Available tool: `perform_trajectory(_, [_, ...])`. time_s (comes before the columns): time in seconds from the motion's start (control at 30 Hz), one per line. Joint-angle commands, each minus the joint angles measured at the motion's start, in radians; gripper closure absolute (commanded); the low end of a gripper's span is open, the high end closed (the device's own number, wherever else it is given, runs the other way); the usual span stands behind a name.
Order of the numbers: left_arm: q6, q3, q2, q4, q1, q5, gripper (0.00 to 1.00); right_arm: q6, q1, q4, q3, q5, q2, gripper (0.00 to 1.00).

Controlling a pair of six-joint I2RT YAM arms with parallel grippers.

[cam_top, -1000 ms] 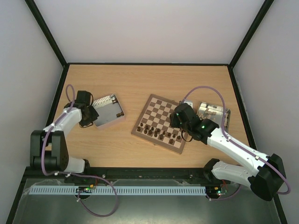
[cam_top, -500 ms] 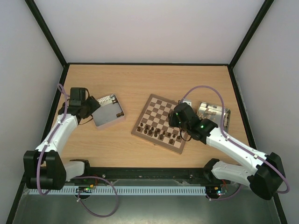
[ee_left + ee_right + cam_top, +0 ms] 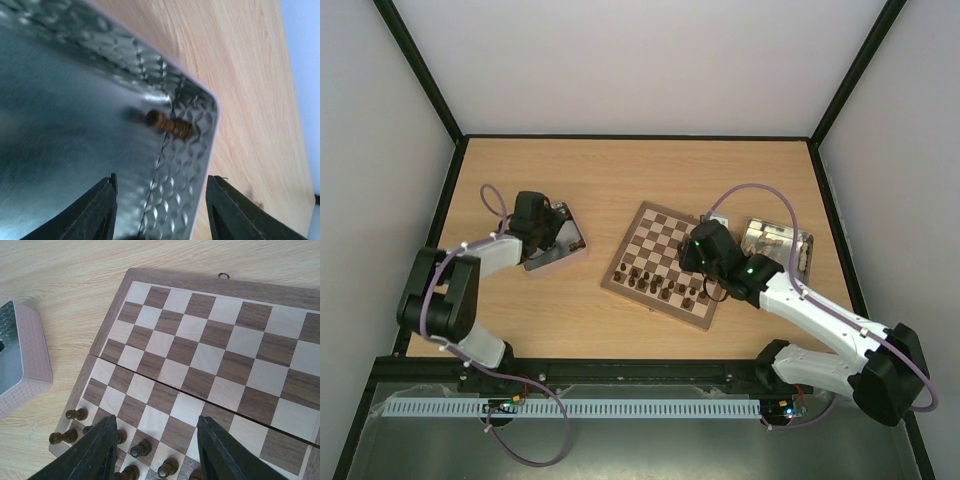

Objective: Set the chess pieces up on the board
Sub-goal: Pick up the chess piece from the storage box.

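My left pincer (image 3: 161,182) is wide open and empty over the silver tray (image 3: 75,100). A chess piece (image 3: 169,125) lies in its corner, mid-frame. Next I should dip and pinch it.

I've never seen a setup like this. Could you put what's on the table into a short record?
Board: wooden, checked, mid-table; far rows bare
Chess pieces: dark, standing along the board's near rows
Left gripper: open, over a corner of the metal tray
Stray piece: lying in that tray corner
Right gripper: open, above the board, holding nothing
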Motion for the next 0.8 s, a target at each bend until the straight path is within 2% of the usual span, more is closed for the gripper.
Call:
perform_trajectory(0.0, [-0.126,0.083,0.091,0.070,-0.004,-0.101,0.49,0.021,0.003,0.000,0.006,0.031,-0.035,0.57])
perform_trajectory(0.6, [-0.261,0.112,0.260,0.179,-0.020,-0.116,0.53,0.023,0.003,-0.037,0.002,0.081,-0.082,0.57])
perform_trajectory(0.77, [-0.300,0.117,0.287,0.186,-0.021,-0.133,0.59,0.026,0.001,-0.047,0.000,0.090,-0.094,0.57])
